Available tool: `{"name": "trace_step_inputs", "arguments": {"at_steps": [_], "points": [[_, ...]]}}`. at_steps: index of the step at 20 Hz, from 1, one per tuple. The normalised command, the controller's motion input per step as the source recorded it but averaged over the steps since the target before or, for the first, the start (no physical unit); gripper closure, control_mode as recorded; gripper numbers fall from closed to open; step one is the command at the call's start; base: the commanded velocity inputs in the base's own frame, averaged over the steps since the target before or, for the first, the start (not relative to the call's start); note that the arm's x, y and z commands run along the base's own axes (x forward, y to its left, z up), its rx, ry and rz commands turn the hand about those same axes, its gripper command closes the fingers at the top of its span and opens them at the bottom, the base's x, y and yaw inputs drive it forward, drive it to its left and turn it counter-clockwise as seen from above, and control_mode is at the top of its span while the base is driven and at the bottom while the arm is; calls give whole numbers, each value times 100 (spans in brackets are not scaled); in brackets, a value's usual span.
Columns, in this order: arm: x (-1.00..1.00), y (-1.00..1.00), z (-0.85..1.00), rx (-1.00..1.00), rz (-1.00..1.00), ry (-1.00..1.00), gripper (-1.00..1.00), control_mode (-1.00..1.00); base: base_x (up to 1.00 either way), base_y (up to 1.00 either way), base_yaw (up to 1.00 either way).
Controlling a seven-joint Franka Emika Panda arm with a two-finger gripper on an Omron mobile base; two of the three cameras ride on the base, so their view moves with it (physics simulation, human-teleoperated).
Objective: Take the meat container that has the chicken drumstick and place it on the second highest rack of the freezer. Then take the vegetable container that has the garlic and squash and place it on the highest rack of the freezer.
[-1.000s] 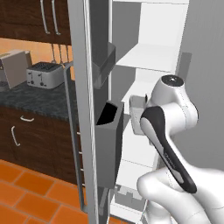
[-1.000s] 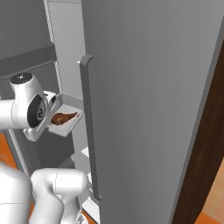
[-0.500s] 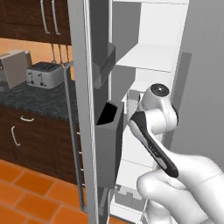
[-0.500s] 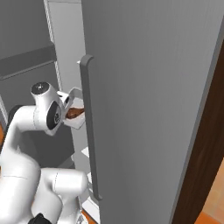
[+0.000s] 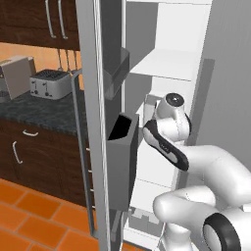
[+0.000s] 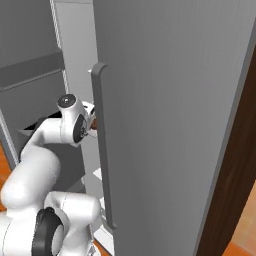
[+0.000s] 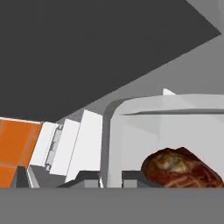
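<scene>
In the hand view my gripper [image 7: 110, 179] is shut on the near rim of the white meat container [image 7: 131, 131]. The chicken drumstick [image 7: 183, 168] lies in it, reddish-brown and glossy, at the lower right. From the left base view my arm reaches into the open freezer [image 5: 93, 122], and a white corner of the container [image 5: 149, 102] shows just beyond the hand. It sits below a white shelf panel [image 5: 164, 63]; which rack that is I cannot tell. In the right base view a sliver of the drumstick [image 6: 93, 124] shows beside the door's edge.
Two dark grey door bins [image 5: 120, 142] [image 5: 115, 68] jut from the open door just left of my arm. A closed grey door with a long bar handle [image 6: 101, 150] stands close on the right. A toaster [image 5: 49, 83] sits on the dark counter [image 5: 29, 110].
My arm has stretched forward and carried the container deeper into the freezer. In the right base view the tray and drumstick are now mostly hidden behind the door's edge.
</scene>
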Motion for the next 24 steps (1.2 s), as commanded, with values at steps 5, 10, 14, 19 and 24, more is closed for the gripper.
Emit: {"name": "trace_step_inputs", "arguments": {"at_steps": [5, 10, 14, 19, 24], "points": [[63, -1, -24, -1, -3, -9, 100, -100, 0, 0, 0], [59, -5, -16, -1, 0, -10, 100, -100, 0, 0, 0], [62, -13, -20, 0, 0, -2, 100, -100, 0, 0, 0], [62, -7, -21, 0, -4, 0, 100, -100, 0, 0, 0], [43, 0, -32, 0, -14, 0, 100, -100, 0, 0, 0]]}}
